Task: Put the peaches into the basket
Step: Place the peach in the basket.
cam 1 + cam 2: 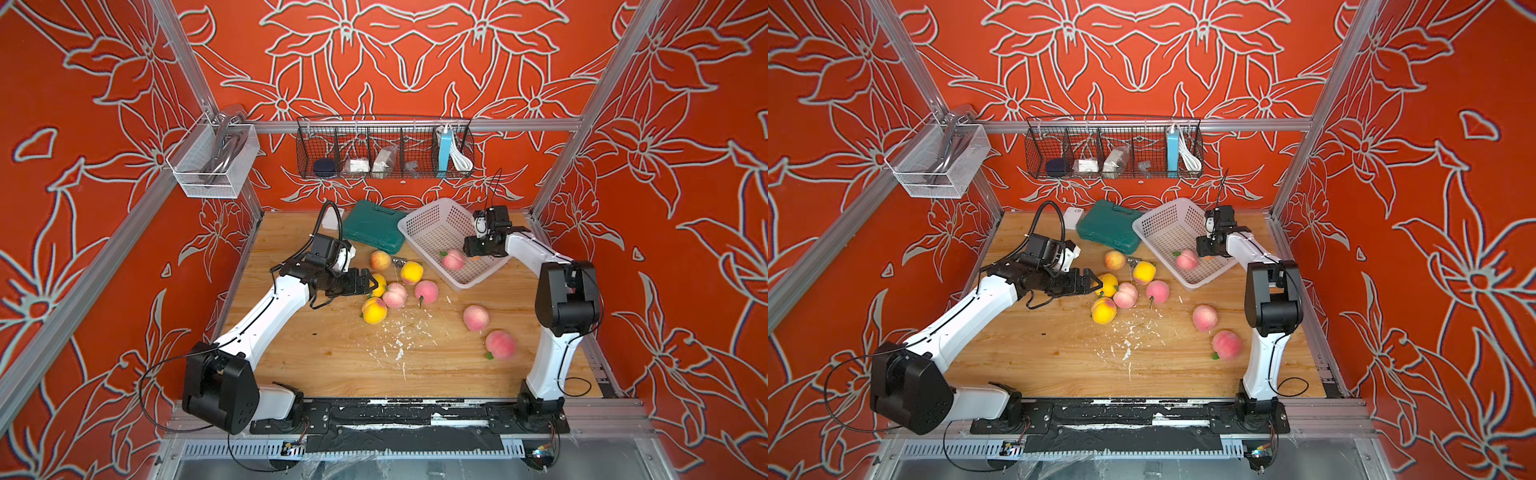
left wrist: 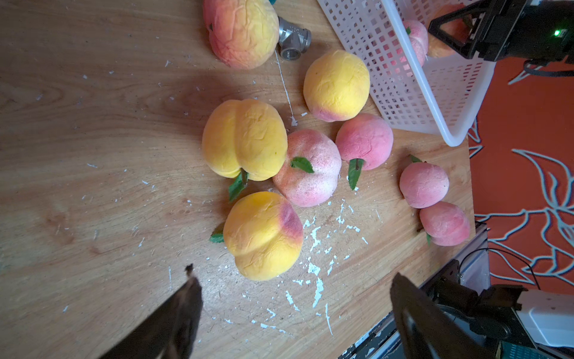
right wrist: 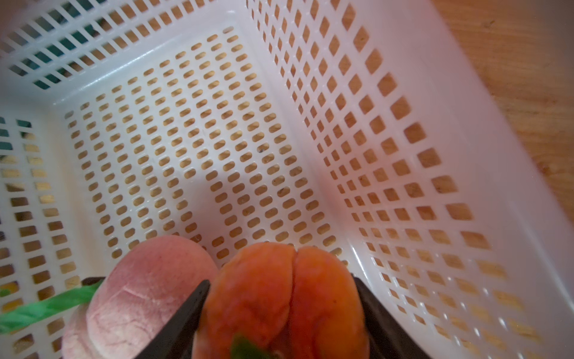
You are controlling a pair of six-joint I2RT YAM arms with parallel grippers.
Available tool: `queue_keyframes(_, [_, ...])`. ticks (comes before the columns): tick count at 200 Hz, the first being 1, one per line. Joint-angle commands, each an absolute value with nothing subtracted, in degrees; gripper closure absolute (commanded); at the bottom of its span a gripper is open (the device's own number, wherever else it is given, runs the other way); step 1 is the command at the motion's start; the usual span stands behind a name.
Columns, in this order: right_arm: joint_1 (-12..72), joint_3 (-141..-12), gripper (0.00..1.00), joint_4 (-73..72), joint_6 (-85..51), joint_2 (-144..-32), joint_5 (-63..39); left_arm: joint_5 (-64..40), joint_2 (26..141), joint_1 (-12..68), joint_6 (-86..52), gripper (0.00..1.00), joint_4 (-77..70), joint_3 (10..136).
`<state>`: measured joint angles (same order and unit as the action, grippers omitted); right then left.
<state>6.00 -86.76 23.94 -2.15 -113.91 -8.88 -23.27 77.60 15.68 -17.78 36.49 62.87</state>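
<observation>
Right gripper (image 3: 279, 279) clamps an orange-red peach (image 3: 273, 304) inside the basket (image 3: 403, 155); left gripper (image 1: 1096, 284) spread wide, nine o'clock of a yellow peach (image 1: 1111, 285).

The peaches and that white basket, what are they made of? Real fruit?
The peaches seem to be soft foam, not fruit: matte, wrinkled skin with painted blush and flat, fabric-like leaves. The basket looks like moulded plastic: smooth, slightly glossy, pale, with even rows of slots.

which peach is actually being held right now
The orange-red peach, clamped in the right arm's jaws over the basket. The pink peach beside it lies loose in the basket; the others sit on the table.
</observation>
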Motion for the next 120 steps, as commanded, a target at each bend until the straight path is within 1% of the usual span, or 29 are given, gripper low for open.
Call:
queue_keyframes(1, [5.6, -88.9, 0.40, 24.7, -2.5, -115.5, -8.3, -24.2, 78.3, 15.3, -16.9, 0.11, 35.7, 62.6])
queue_keyframes(66, [5.6, -91.3, 0.40, 26.5, -3.2, -118.9, -7.9, -25.2, 78.2, 15.3, -17.1, 0.10, 35.1, 62.2])
queue_keyframes(120, [5.6, -90.9, 0.40, 26.7, -3.4, -119.4, -7.5, -26.0, 78.4, 15.3, -17.3, 0.10, 34.5, 61.9])
